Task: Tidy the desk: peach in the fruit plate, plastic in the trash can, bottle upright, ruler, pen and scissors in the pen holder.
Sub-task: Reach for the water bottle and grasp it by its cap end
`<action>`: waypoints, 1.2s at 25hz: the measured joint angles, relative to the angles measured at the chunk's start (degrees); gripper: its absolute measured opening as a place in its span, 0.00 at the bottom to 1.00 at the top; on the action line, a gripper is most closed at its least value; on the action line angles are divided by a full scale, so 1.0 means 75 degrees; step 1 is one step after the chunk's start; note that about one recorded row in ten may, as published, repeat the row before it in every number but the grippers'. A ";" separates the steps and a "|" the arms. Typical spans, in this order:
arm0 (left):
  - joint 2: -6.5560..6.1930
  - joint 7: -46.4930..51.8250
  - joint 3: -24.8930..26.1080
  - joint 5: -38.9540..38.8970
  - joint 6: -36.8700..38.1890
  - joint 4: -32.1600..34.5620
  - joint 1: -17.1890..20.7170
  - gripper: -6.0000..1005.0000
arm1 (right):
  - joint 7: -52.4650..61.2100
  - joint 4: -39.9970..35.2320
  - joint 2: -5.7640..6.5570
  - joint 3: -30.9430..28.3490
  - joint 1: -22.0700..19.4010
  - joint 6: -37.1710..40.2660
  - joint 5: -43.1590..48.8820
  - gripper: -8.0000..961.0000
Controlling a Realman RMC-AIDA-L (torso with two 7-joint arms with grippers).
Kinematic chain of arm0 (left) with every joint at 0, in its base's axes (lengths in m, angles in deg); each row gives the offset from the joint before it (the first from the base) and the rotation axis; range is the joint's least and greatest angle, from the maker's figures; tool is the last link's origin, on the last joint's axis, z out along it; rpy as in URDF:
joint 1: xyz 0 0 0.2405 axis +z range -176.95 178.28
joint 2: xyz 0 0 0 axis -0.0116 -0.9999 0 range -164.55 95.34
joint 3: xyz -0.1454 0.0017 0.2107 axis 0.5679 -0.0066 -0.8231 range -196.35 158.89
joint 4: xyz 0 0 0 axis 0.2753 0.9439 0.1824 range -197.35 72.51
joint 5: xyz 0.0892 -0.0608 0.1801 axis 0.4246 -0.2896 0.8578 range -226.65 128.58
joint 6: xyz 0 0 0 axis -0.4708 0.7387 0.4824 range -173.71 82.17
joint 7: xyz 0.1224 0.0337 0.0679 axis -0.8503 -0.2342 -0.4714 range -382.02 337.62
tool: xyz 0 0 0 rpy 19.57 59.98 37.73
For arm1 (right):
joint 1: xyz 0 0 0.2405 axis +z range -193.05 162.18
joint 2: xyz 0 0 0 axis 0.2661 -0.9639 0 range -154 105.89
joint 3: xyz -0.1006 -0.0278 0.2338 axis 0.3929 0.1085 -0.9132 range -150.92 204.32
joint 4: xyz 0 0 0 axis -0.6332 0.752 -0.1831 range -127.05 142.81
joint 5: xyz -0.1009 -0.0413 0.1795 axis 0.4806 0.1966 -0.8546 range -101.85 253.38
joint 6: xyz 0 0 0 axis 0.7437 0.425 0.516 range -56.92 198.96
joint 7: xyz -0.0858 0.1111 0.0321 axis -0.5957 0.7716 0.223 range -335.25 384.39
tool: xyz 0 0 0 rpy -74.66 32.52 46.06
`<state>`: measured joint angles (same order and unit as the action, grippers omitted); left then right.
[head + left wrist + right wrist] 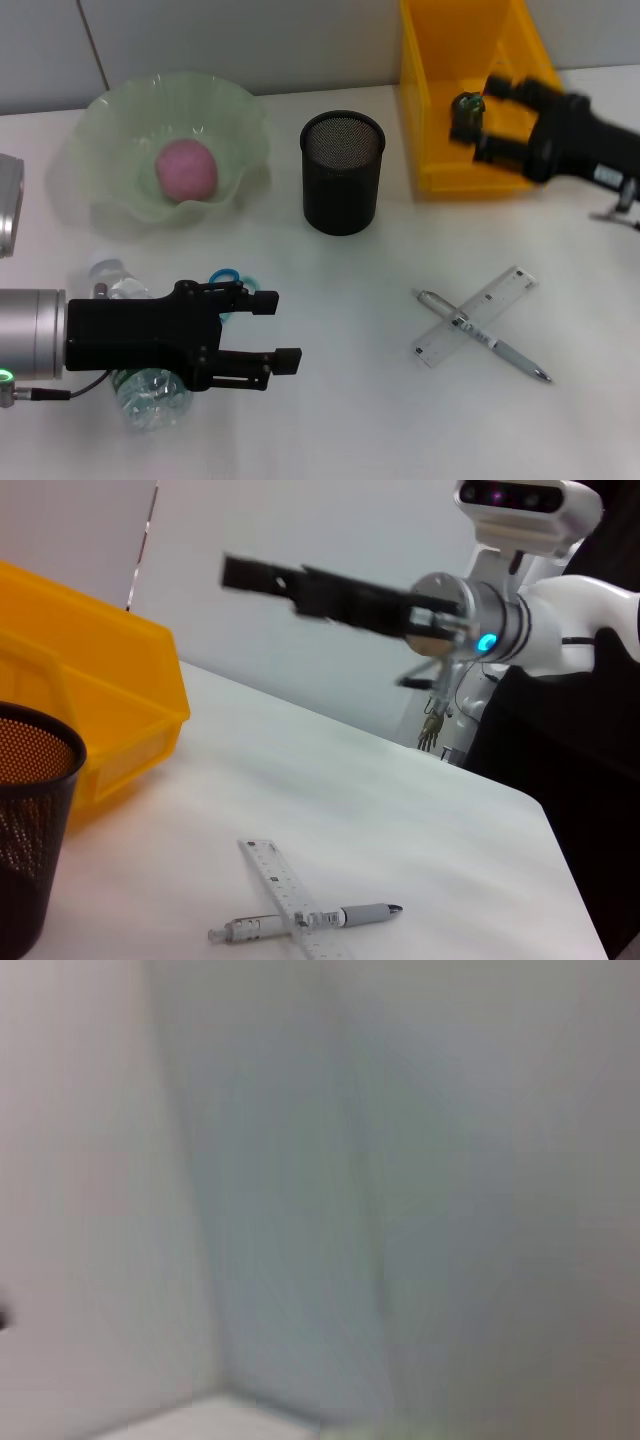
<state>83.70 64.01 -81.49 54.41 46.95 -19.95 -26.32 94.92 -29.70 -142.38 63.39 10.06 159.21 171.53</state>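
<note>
A pink peach (185, 168) lies in the green fruit plate (115, 120) at the back left. My right gripper (482, 118) hangs over the yellow trash can (440, 60), open above a small dark green piece of plastic (467, 106). Open and low at the front left, my left gripper (278, 330) hovers above the clear bottle (150, 398), which lies on its side. Blue scissors (226, 277) peek out from under that gripper. The clear ruler (480, 312) (285, 885) and the pen (495, 345) (350, 916) lie crossed at the front right. The black mesh pen holder (342, 172) (30, 810) stands mid-table.
The yellow bin (100, 700) sits against the back wall, right of the pen holder. In the left wrist view my right arm (400, 605) reaches across above the table. The grey device (8, 200) at the head view's left edge is the camera on my left arm. The right wrist view shows only blurred wall.
</note>
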 joint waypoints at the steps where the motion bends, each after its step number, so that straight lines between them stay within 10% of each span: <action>1: -0.0001 0.0000 0.0000 0.0000 0.0000 0.0005 0.0000 0.81 | 0.0000 0.0000 0.0000 0.0000 0.0000 0.0000 0.0000 0.86; 15: -0.0016 0.0095 0.0001 0.0009 -0.0024 0.0174 0.0023 0.81 | 0.1053 -0.0433 0.0106 0.0011 0.0193 0.1229 0.3276 0.86; 30: -0.0008 0.2430 0.0071 0.0234 -0.0476 0.1457 0.0064 0.81 | 0.0739 -0.0412 0.0207 0.0018 0.0035 0.1167 0.3418 0.86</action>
<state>83.64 82.24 -80.95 56.17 43.38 -9.02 -25.84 100.46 -32.79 -140.82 63.53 10.32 167.97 197.16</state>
